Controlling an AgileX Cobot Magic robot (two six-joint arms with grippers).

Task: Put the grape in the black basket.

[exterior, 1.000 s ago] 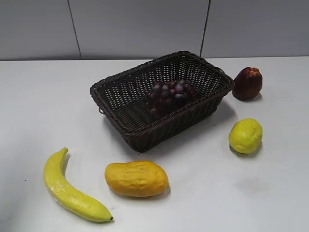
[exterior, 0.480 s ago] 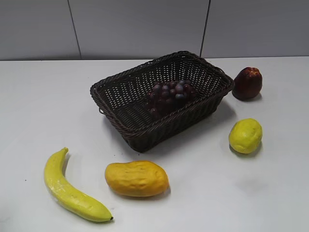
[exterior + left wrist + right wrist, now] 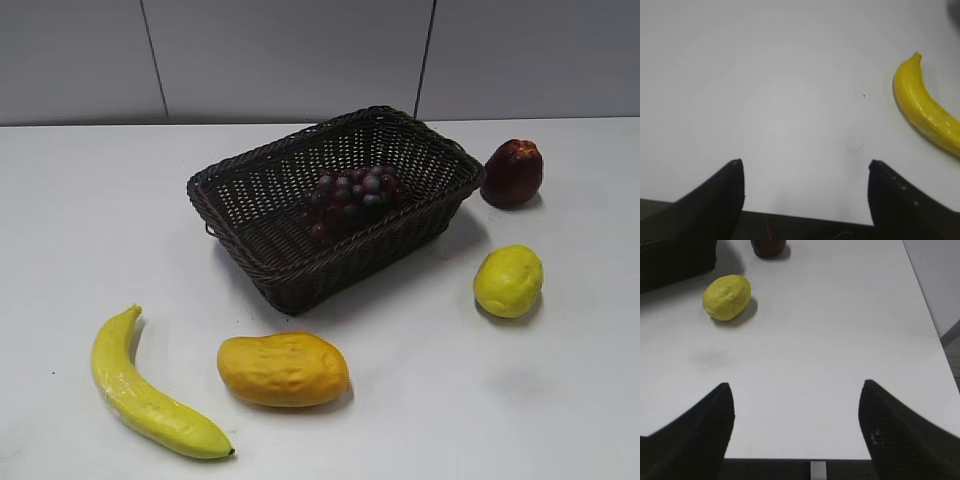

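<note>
Grape bunch lies inside black basket, toward three o'clock; left gripper and right gripper both released, empty.

White table bears black basket; banana, mango, lemon (apple behind).

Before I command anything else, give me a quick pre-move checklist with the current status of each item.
1. Grape inside the black basket: ok, the bunch rests on the basket floor toward its right half.
2. Left gripper empty: ok, jaws spread wide over bare table, nothing between them.
3. Right gripper empty: ok, jaws spread wide over bare table.
4. Arms clear of the basket: ok, no arm shows in the exterior view.
5. Other fruit outside the basket: ok, banana, mango, lemon and apple all lie on the table.
</note>
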